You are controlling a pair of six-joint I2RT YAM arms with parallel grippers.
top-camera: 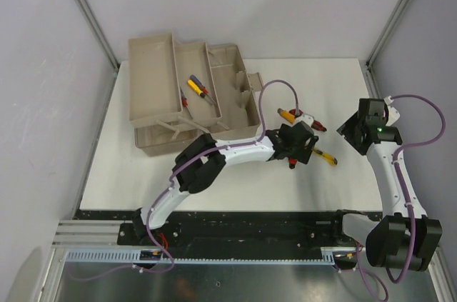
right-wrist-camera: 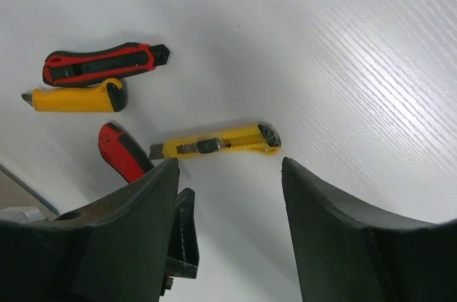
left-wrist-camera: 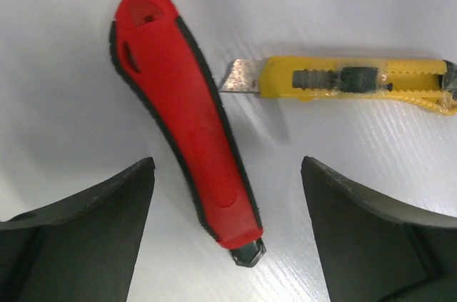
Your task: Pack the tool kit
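White, finely ribbed worktop (top-camera: 121, 173) under left gripper (left-wrist-camera: 227, 188): dark curved fingers apart, straddling a glossy red, black-edged cutter (left-wrist-camera: 186, 116), with a ridged yellow snap-blade cutter (left-wrist-camera: 343, 81) just beside it. Right gripper (right-wrist-camera: 230, 166) likewise spread. Beige plastic toolbox (top-camera: 153, 66) lies open at far left, well apart.

This is a robotics lab test cell rather than a home or a shop. A plain white table (top-camera: 143, 173) stands boxed in by blank pale panels (top-camera: 43, 102) on its left, far and right sides. Bare aluminium posts (top-camera: 86, 9) join these at the table's far corners. Along the table's near edge runs a black mounting plate (top-camera: 250, 225), with the left arm (top-camera: 235, 151) and the right arm (top-camera: 391, 173) bolted to it side by side. Purple cables (top-camera: 442, 125) loop along both arms above the table. A slotted cable track (top-camera: 235, 258) lies just beyond the plate, on the side away from the table.
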